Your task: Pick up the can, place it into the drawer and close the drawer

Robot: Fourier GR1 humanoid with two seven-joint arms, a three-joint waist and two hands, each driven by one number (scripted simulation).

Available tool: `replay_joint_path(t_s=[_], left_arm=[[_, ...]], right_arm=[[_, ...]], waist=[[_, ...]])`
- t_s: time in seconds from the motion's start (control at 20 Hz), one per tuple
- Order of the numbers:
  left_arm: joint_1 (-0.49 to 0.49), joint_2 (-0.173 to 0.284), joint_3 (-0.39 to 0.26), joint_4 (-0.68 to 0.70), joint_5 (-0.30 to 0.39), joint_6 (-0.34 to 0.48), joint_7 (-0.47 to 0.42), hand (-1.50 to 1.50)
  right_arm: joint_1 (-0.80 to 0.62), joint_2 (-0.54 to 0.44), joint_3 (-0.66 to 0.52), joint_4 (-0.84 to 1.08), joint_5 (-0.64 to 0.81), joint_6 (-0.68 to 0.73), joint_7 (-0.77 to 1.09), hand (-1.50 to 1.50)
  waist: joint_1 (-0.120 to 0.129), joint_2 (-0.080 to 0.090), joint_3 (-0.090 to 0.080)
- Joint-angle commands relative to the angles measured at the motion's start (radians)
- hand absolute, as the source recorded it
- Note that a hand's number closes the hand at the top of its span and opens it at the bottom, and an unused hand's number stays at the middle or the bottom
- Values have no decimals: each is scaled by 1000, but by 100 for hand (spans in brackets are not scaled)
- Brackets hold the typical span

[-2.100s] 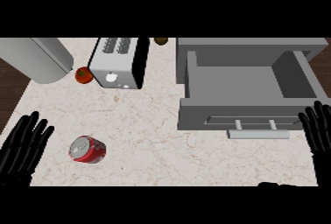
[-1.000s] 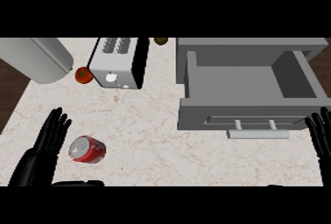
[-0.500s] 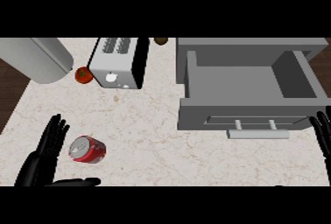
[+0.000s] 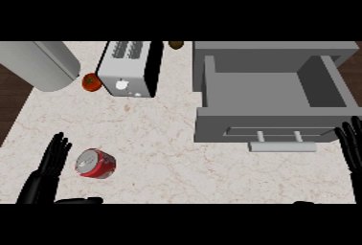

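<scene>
A red can [image 4: 96, 163] with a silver top stands upright on the marble counter, at the lower left. My left hand [image 4: 47, 169] is just left of it, fingers straight and pointing away from me, its thumb [image 4: 79, 200] below the can; the hand looks apart from the can. The grey drawer [image 4: 272, 94] stands pulled out at the right, nothing inside, with a bar handle [image 4: 281, 146] on its front. At the right edge beside the drawer's front corner, my right hand [image 4: 350, 148] rests open, fingers up.
A white toaster [image 4: 129, 68] stands at the back, with a red tomato [image 4: 92, 82] to its left and a grey cylinder [image 4: 40, 62] further left. A small brown object [image 4: 176, 44] sits at the back edge. Dark floor shows past the counter's left edge.
My left hand has moved right and slightly back, closing in beside the can. The right hand has drifted slightly toward the lower right edge. Can and drawer are unmoved.
</scene>
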Motion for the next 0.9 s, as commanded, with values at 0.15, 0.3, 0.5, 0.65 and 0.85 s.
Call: replay_joint_path(t_s=[0.15,0.3,0.5,0.65,0.85], left_arm=[[14,3,22,126,-18,-23,-140,-150],[-79,18,43,197,-6,-15,-95,-150],[-62,6,31,219,-38,4,-119,-150],[-66,43,83,302,3,-38,-183,-150],[-101,72,112,341,33,-59,-166,-150]], right_arm=[[-19,-4,-24,40,-5,15,-40,-150],[-24,6,-19,-60,-25,-5,56,-150],[-27,44,47,-39,61,-37,25,-150],[21,38,26,-50,39,-2,10,-150],[46,30,-22,-54,-3,17,0,-150]], waist=[[1,0,0],[-1,0,0],[0,0,0],[-1,0,0],[-2,0,0]])
